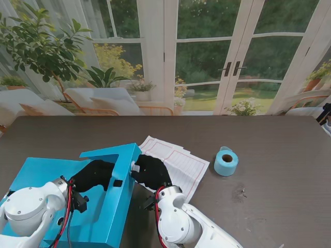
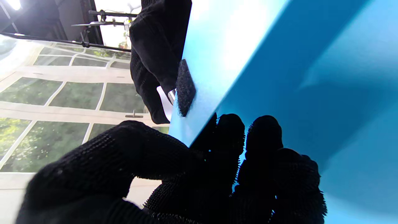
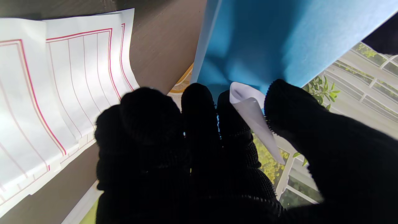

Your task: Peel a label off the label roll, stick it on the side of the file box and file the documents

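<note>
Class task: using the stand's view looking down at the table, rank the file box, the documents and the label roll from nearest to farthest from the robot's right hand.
1. File box: the right hand is against its side, just to the hand's left.
2. Documents: partly under the hand, spreading right and farther from me.
3. Label roll: standing apart on the table, well to the right.

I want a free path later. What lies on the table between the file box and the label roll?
The documents lie between the file box and label roll, seen in the stand view.

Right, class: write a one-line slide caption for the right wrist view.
Right hand presses a curled white label against the blue file box, documents lying beside it.
</note>
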